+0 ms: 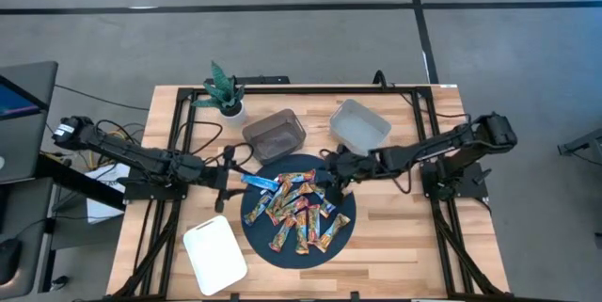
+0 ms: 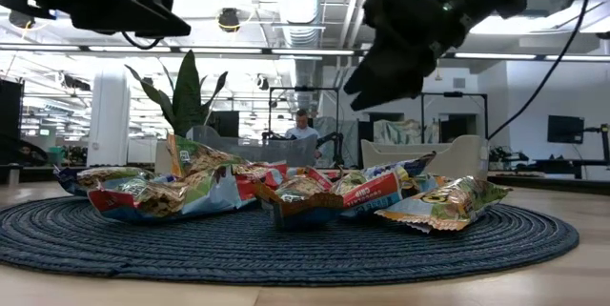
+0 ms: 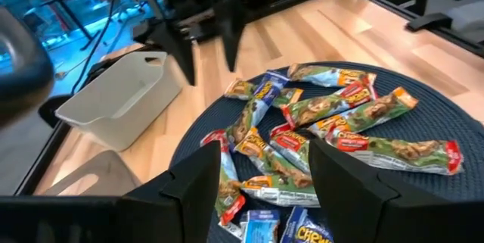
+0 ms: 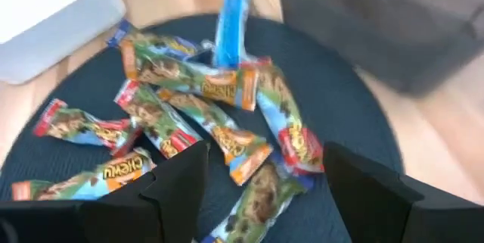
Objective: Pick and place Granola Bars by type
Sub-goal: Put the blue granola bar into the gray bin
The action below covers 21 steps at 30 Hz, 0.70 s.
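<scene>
Several granola bars (image 1: 299,210) in green, orange and red wrappers lie heaped on a round dark woven mat (image 1: 346,227). One blue-and-white bar (image 1: 259,182) lies at the mat's far left edge, also seen as a blue bar (image 4: 231,20) in the right wrist view. My left gripper (image 1: 230,182) is open at the mat's left edge, its fingers (image 3: 204,190) well above the pile (image 3: 333,126). My right gripper (image 1: 331,189) is open above the pile's far right part (image 4: 227,133), clear of the bars (image 2: 315,192). It hangs over them as a dark gripper (image 2: 400,44) in the low view.
A white lidded container (image 1: 214,255) sits near the table's near left. A dark bin (image 1: 275,135) and a light grey bin (image 1: 359,123) stand beyond the mat. A potted plant (image 1: 224,93) stands at the far left. Bare wood shows right of the mat (image 1: 404,236).
</scene>
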Tool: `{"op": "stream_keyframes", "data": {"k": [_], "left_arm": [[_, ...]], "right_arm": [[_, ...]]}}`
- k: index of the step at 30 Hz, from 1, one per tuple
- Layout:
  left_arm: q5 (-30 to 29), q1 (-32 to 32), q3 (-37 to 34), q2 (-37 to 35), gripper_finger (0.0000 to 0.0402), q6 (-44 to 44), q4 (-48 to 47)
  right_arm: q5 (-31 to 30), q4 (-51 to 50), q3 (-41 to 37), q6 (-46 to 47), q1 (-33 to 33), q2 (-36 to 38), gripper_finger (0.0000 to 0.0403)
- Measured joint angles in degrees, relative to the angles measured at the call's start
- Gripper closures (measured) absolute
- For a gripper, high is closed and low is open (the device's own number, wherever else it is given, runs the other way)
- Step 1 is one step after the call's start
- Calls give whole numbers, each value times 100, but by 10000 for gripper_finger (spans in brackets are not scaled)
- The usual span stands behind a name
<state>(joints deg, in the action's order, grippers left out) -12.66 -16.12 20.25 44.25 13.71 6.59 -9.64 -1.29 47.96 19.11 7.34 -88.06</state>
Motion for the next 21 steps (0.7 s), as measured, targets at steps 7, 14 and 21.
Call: {"op": "stream_keyframes", "data": {"k": [7,14,21], "left_arm": [[-166,2,0,0,205,-128,-86],[-165,2,0,0,205,-389,-136],[-166,2,0,2,205,-544,-179]], "right_arm": [[-585,-2411,1487,934,92,-962,148],[-546,-3303,2277,960,309,-1810,148],[-539,-3469,2333,1267,579,-1733,148]]}}
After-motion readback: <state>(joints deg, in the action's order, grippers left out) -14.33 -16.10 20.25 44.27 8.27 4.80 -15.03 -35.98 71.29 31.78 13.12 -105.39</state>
